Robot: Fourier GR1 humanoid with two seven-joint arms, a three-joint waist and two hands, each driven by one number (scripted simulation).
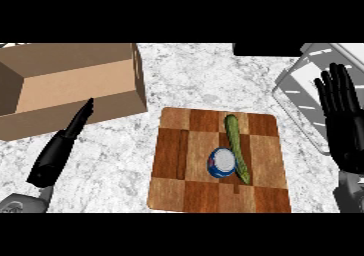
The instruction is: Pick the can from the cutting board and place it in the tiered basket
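While the can (pixel 222 163) stands untouched on the cutting board (pixel 192 150), down-left of the right hand (pixel 346 131), whose fingers are straight and holding nothing, the reach looks unstarted; next, that hand must lower onto the can.

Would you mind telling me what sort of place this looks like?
Most likely a kitchen counter: a speckled stone-like worktop carries a wooden cutting board with a can and a cucumber on it, and a wire tiered basket stands at the right.

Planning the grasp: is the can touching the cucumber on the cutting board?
Cannot tell. In the head view the can overlaps the cucumber's edge, with no gap visible between them.
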